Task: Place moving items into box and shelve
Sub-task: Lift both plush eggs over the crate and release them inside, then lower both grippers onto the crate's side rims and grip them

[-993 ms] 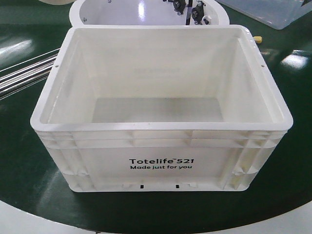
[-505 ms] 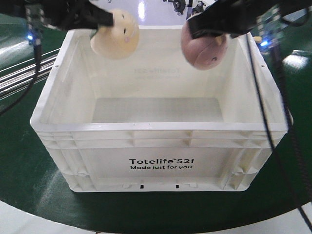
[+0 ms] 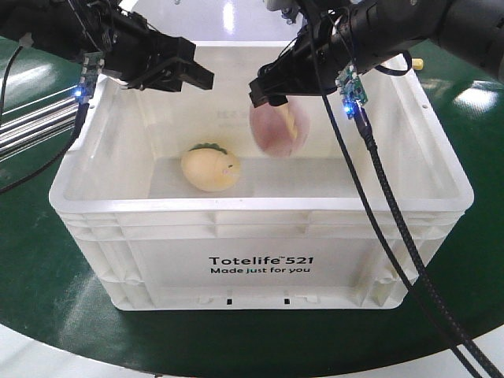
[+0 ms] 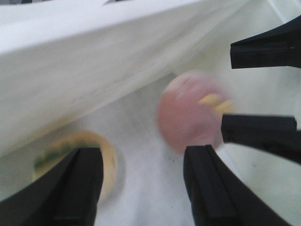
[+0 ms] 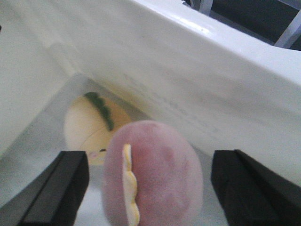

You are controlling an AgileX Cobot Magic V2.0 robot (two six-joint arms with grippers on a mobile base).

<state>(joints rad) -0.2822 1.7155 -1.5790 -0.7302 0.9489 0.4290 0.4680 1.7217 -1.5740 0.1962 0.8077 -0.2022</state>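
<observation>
Currently my left gripper (image 3: 193, 72) hangs released over the left half of the white box (image 3: 260, 228), its black fingers (image 4: 82, 188) spread with nothing between them; my right gripper (image 3: 264, 88) is just as slack, fingers (image 5: 61, 188) wide apart over the middle of the box; the pink toy (image 3: 279, 126) shows in the gap between them in the right wrist view, touching neither; from the front it is a blur just under that claw, inside the walls and above the floor; the cream-yellow toy (image 3: 210, 169) lies on the box floor, left of centre, a green strip along its top; the box stands on a dark green table (image 3: 31, 260)
</observation>
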